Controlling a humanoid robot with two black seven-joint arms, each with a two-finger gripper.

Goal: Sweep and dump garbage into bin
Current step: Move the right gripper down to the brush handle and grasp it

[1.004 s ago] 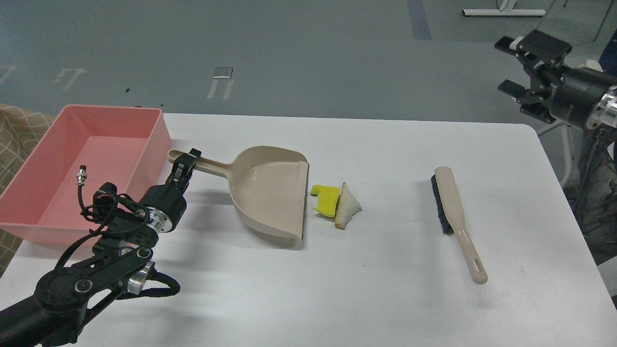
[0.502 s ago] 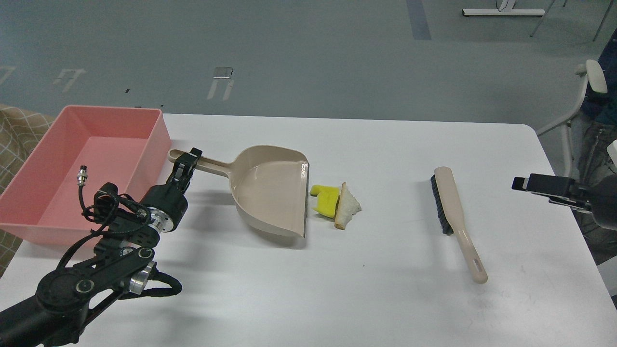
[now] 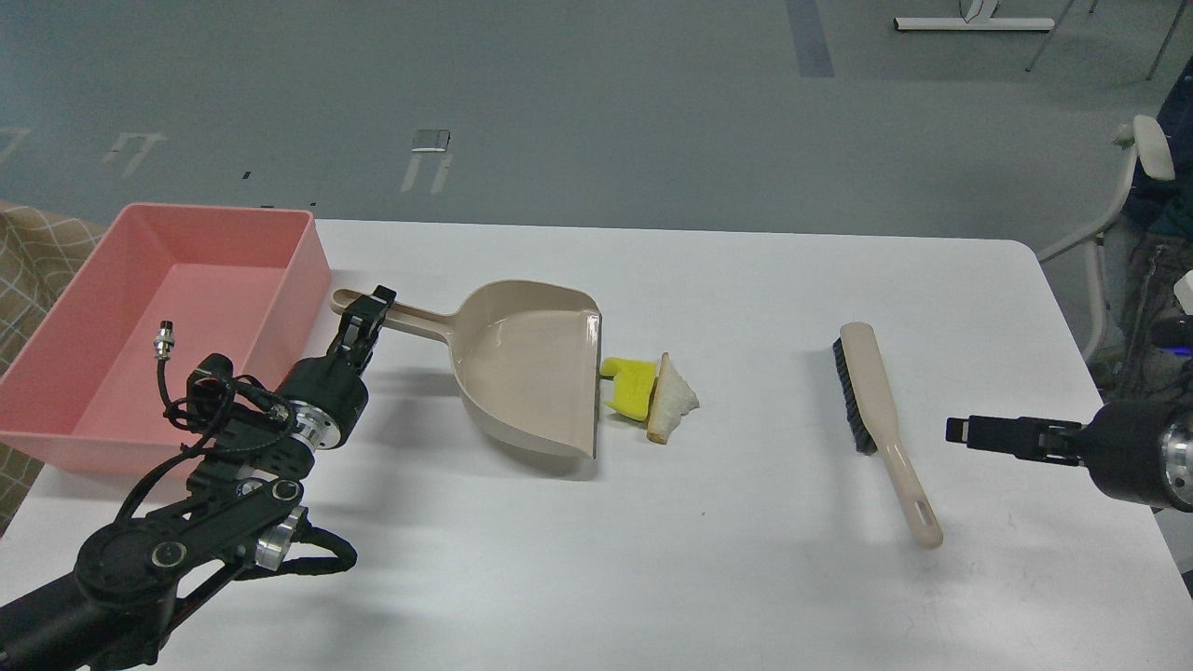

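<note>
The garbage lies mid-table: a yellow notched block (image 3: 630, 386) with a white bread-like slice (image 3: 673, 399) leaning against its right side. A beige dustpan (image 3: 531, 368) lies just left of them, its front lip at the yellow block. My left gripper (image 3: 368, 312) is shut on the dustpan's handle. The salmon-pink bin (image 3: 312, 256) stands at the table's far left, beside the handle end. A beige brush (image 3: 876, 410) with dark bristles lies to the right. My right gripper (image 3: 969, 433) hovers low, right of the brush, seen side-on.
The white table (image 3: 652, 559) ends beneath my right arm. A chair (image 3: 1146, 158) stands off the table's far right corner. Checked cloth (image 3: 28, 252) shows behind the bin at the left edge.
My right arm has come down from the upper right to low over the table beside the brush. The dustpan has shifted slightly right, up to the yellow block.
</note>
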